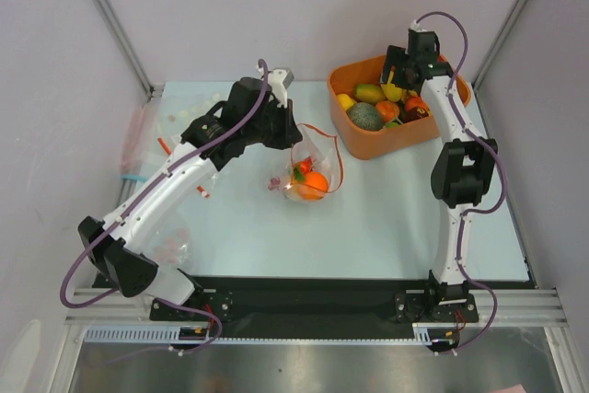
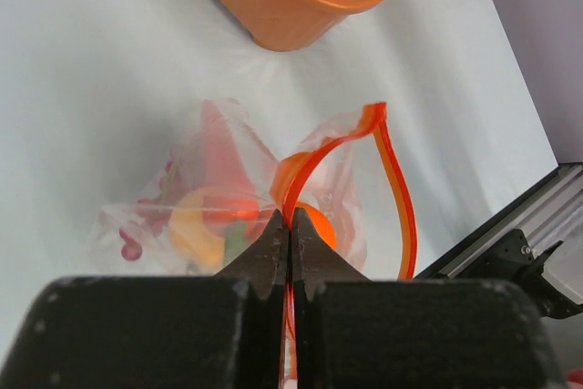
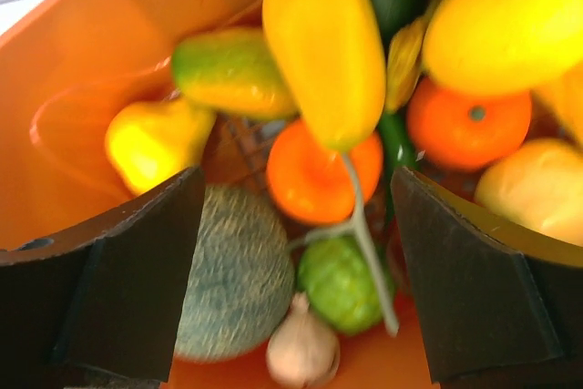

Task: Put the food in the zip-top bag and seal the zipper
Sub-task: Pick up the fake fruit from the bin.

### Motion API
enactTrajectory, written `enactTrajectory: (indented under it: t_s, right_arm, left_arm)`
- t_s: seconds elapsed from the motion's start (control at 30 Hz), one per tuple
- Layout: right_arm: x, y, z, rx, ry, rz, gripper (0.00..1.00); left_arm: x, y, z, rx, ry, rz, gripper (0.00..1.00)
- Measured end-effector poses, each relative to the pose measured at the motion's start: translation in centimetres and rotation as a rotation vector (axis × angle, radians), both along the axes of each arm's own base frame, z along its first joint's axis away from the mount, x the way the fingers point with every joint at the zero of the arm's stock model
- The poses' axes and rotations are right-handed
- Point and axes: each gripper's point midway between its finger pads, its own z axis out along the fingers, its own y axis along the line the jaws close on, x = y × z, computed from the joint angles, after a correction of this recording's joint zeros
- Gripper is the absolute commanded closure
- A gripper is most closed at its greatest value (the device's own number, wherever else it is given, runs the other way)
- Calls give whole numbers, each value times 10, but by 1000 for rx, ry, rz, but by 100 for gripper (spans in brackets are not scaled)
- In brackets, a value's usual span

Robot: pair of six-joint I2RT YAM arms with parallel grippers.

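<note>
The clear zip-top bag stands open in mid-table, with an orange and a red chili inside; purple grapes show through its wall. My left gripper is shut on the bag's red-orange zipper, whose far side loops open. My right gripper is open above the orange tub, over toy food: a yellow pepper, an orange, a green melon, a garlic bulb.
Spare clear bags lie at the table's left edge. The black rail runs along the near edge. Grey walls close in the back and both sides.
</note>
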Motion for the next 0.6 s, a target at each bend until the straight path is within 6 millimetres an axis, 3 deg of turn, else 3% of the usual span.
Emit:
enactTrajectory:
  t_s: [0.37,0.5,0.6]
  right_arm:
    - [52,-6,-35,-103,-65,23,14]
    - [58,-7,-63,-119,-27,26,14]
    - [58,-8,-81,-127,4,22,22]
  left_arm:
    - [8,-2,-15,31,22,13,100]
    - [11,-4,-19,39,30,13,100]
    - [13,-6,-19,39,30,14,100]
